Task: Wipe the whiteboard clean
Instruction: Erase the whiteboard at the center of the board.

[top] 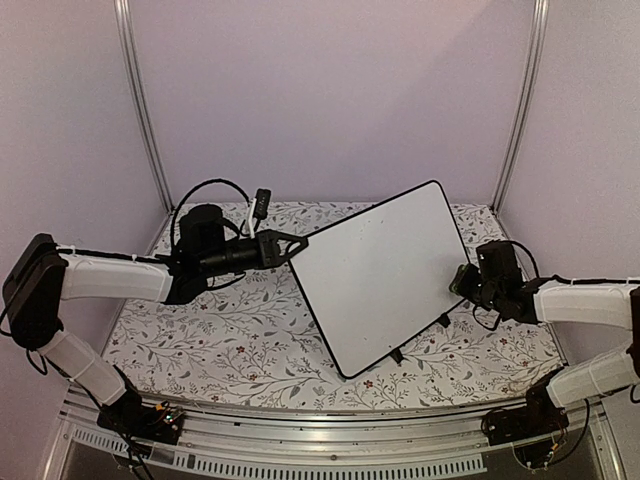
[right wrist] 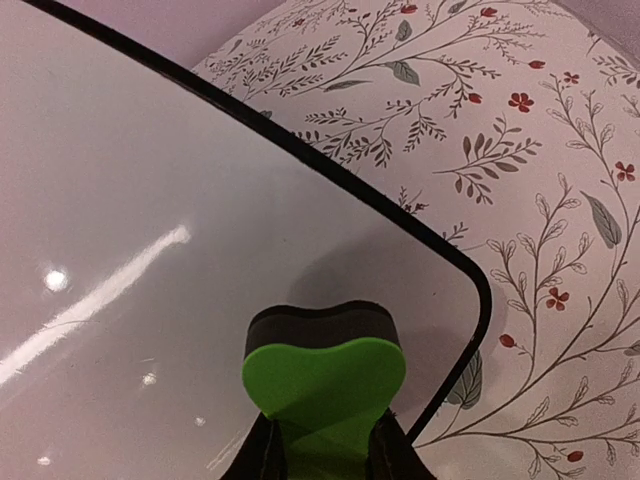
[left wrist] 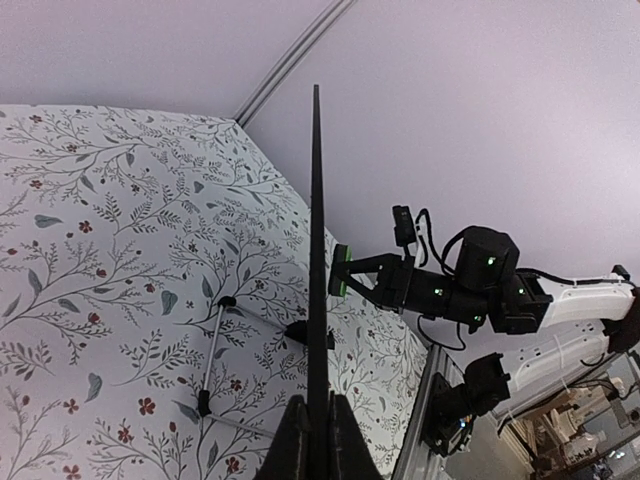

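The whiteboard (top: 383, 272) stands tilted on the table, its white face blank, black rim all round. My left gripper (top: 297, 243) is shut on the board's left edge; in the left wrist view the board (left wrist: 317, 250) runs edge-on up from my closed left gripper (left wrist: 318, 440). My right gripper (top: 462, 276) is at the board's right edge, shut on a green eraser block (right wrist: 323, 382) with a dark felt face. That felt face is held just off the whiteboard (right wrist: 150, 230) near its rounded corner. The eraser (left wrist: 342, 271) also shows beside the board from the left wrist.
Floral tablecloth (top: 220, 330) covers the table. A wire stand with black feet (left wrist: 215, 350) props the board from behind. Metal frame posts (top: 140, 100) rise at both back corners, and an aluminium rail (top: 330, 425) lines the near edge.
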{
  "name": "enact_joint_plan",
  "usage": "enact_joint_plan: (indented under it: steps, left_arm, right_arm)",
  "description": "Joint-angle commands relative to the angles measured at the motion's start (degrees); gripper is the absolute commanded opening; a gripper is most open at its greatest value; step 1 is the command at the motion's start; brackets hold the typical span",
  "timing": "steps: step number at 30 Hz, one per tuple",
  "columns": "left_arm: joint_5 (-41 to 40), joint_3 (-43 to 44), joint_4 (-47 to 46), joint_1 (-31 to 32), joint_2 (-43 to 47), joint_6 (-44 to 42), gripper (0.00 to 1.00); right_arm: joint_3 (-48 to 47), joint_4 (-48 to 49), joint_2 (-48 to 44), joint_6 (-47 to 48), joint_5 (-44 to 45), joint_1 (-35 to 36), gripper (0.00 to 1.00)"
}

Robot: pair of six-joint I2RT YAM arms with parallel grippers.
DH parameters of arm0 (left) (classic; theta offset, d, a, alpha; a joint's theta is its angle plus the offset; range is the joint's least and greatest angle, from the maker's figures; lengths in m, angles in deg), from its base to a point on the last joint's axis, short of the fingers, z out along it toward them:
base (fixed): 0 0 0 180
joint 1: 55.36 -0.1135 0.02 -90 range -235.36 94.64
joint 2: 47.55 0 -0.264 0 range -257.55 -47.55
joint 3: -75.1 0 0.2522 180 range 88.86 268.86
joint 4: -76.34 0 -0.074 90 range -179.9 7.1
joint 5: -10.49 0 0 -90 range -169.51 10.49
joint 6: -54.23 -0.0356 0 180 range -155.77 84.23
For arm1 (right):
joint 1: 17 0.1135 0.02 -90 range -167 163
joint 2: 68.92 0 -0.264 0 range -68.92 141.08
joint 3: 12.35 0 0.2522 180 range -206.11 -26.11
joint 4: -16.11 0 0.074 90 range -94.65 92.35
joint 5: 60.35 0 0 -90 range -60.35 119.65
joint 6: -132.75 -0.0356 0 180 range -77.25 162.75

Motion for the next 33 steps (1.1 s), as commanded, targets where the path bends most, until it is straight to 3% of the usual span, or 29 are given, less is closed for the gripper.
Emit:
enact_joint_plan:
  steps: [1, 7, 17, 26, 33]
  left_arm:
    - [3.9, -1.3, 1.0, 1.1, -0.5, -2.0, 0.0]
    - [3.9, -1.3, 0.9, 1.2, -0.6, -2.0, 0.0]
    - [4.0, -1.3, 0.7, 1.2, -0.9, -2.0, 0.0]
    - [4.0, -1.4, 0.7, 1.2, -1.0, -2.0, 0.0]
    - [4.1, -1.4, 0.7, 1.2, -1.0, -2.0, 0.0]
  right_arm:
    - [-1.5, 0.7, 1.0, 3.4, 0.5, -1.6, 0.0]
    - [1.7, 8.6, 3.0, 3.1, -5.4, -0.9, 0.0]
    - [4.5, 14.2, 4.5, -1.0, -5.2, 6.1, 0.0]
    - [4.8, 13.0, 1.9, -4.9, -4.1, 11.3, 0.0]
    - [2.4, 3.3, -5.6, -4.1, 1.7, 9.6, 0.06]
